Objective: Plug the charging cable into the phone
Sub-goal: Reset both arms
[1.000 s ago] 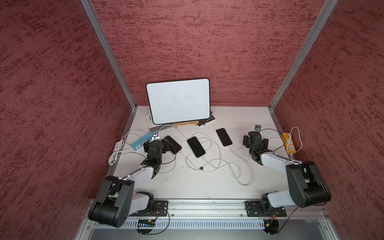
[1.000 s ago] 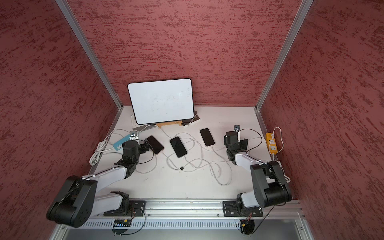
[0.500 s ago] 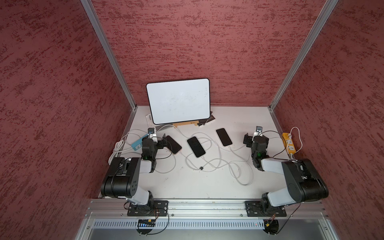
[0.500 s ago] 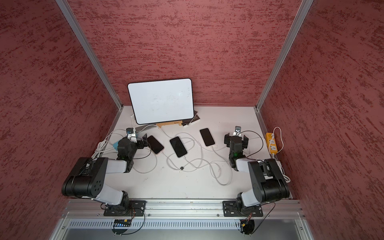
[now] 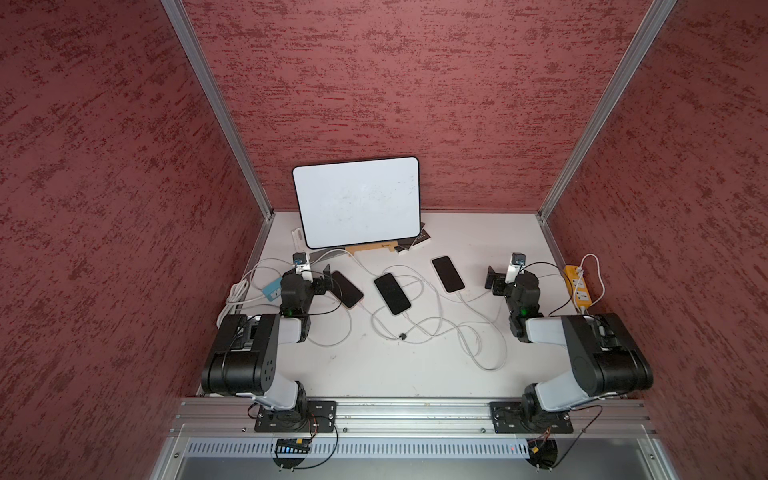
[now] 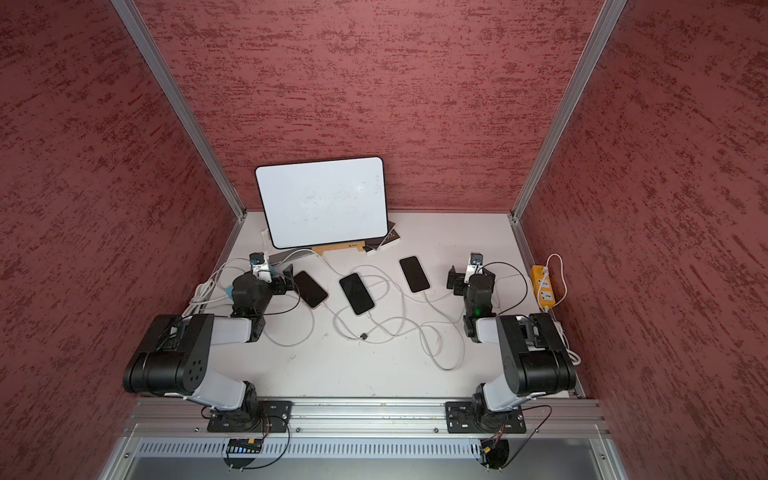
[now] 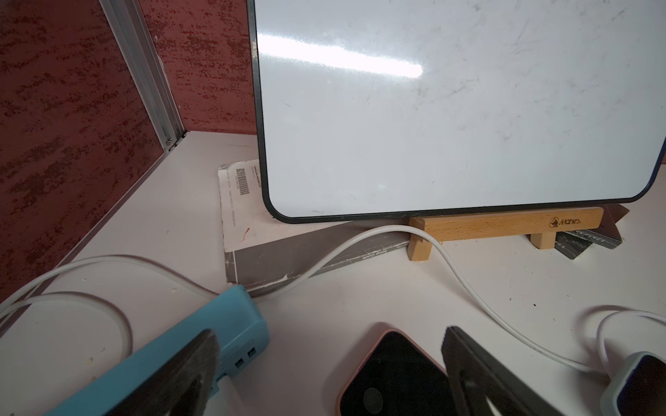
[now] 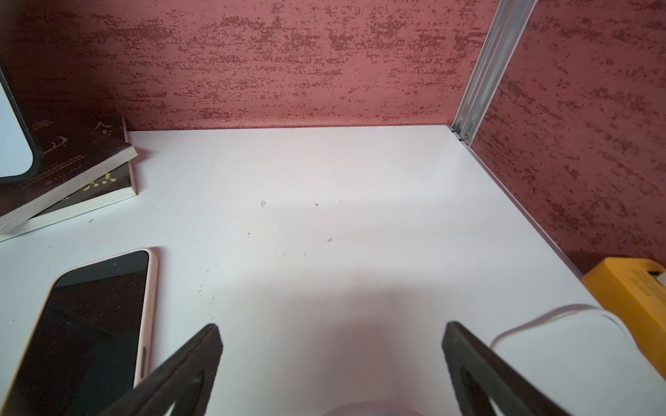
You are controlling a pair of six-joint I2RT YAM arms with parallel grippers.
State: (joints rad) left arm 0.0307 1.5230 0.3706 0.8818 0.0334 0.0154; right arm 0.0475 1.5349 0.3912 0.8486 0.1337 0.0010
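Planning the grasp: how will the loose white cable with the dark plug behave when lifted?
The white cable probably flops, since it lies in slack loops. Its dark plug looks small, so likely light. Pushed on the smooth table, it probably slides.

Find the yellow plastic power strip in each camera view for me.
In a top view: yellow plastic power strip at the white table's right edge.
In a top view: the strip at the same right edge.
Left wrist: not in it.
Right wrist: the strip at the table's edge.
Shared landmark: the white rectangular whiteboard, in all four.
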